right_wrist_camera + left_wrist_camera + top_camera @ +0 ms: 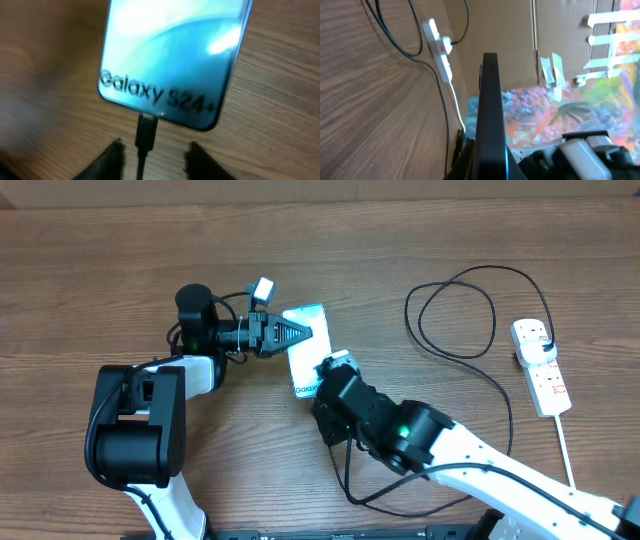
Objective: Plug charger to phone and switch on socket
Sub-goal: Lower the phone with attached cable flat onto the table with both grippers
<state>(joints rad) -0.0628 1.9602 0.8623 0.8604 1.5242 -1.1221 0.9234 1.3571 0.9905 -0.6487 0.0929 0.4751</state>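
Observation:
The phone is held above the wooden table with its teal screen up. My left gripper is shut on its far end; in the left wrist view the phone's black edge stands between the jaws. In the right wrist view the "Galaxy S24+" end of the phone has the charger's black connector seated in its bottom edge. My right gripper is open, one finger on each side of the connector and not touching it. The charger cable loops across to the white socket.
The socket lies near the table's right edge, its thick white cord running toward the front. The charger's plug sits in its middle outlet. A thicker robot cable runs over my right arm. A colourful backdrop shows beyond the table in the left wrist view.

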